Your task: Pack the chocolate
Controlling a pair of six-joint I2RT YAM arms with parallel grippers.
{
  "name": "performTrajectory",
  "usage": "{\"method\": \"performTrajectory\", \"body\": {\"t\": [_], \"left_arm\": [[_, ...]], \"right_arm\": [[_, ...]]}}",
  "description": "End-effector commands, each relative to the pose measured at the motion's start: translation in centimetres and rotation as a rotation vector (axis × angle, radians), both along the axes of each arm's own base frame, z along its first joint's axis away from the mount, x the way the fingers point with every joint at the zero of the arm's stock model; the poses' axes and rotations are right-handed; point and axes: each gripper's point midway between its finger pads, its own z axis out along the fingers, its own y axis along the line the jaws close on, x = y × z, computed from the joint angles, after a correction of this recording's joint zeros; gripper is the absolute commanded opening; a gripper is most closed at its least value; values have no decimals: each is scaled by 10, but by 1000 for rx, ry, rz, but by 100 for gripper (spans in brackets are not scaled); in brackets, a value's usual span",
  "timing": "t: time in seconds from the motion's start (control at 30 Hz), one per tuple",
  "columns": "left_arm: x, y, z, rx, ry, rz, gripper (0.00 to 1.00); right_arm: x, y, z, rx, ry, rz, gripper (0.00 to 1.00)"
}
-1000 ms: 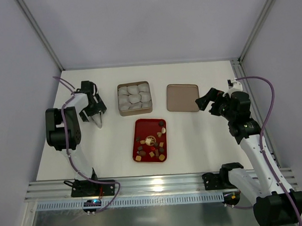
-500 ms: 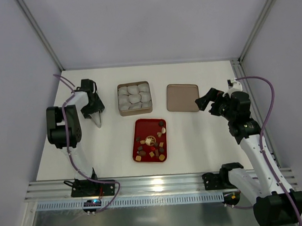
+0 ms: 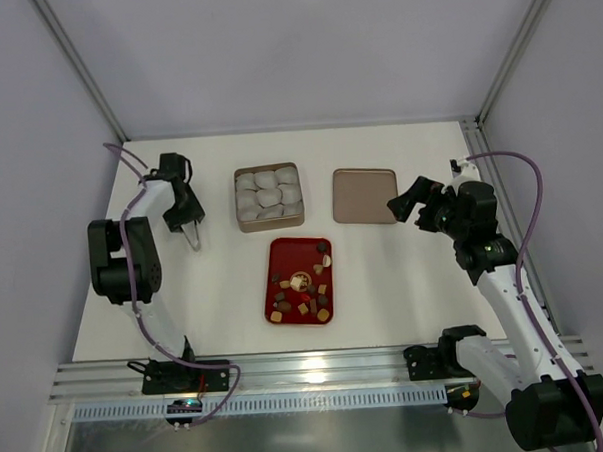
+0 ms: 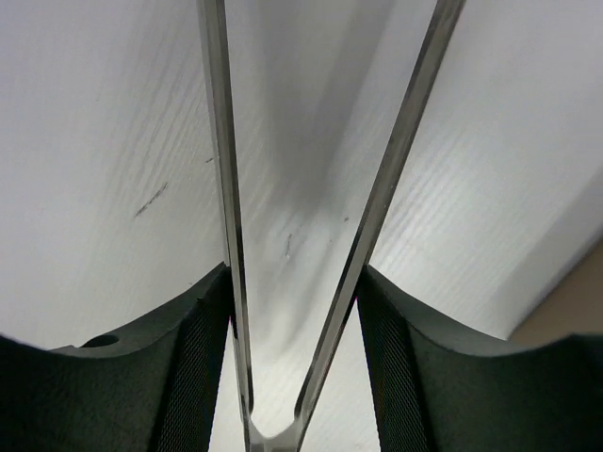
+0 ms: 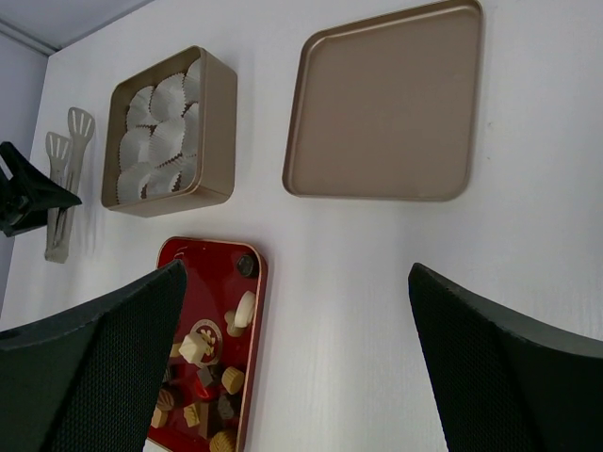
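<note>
Left wrist view: two metal tongs [image 4: 224, 188] arms run up from a joined bend at the bottom, over scuffed white desk. The overhead view shows these only as a thin sliver. Right wrist view alone shows the tongs' flat spatula tips.

Left gripper [image 3: 189, 231], near the left edge: its dark fingers [image 4: 160, 367] press on the outer sides of both arms, pinching the tongs. The arms themselves stand apart.

Centre: the chocolate [image 3: 302, 286], brown and tan pieces, lies loose in the red tray [image 3: 288, 251] toward the near edge. Behind it stands a square tin [image 3: 267, 171] filled with paper cups [image 3: 267, 195], its lid [image 3: 364, 195] flat beside it on the right.

Right gripper [image 3: 409, 206]: spread wide, holding nothing, just beside the lid's right edge.

Desk [image 3: 404, 282] white; pale walls, aluminium corner posts, a slotted rail [image 3: 318, 385] at the near edge.
</note>
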Motion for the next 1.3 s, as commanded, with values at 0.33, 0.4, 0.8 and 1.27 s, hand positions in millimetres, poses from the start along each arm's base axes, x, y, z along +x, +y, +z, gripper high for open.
{"method": "performTrajectory", "body": {"t": [0.33,0.4,0.8,1.27], "left_arm": [[-33,-24,110,18,-217,-81,54],[-41,-28,124,13,-248,-96,54],[-105,-62,179,-24,-330,-267,49],[-202,-120,203,-179,-366,-551,48]], "right_arm": [[7,4,13,6,-42,25,100],[8,5,12,7,-40,29,100],[8,6,9,7,-30,36,100],[10,6,5,-2,-17,37,100]]}}
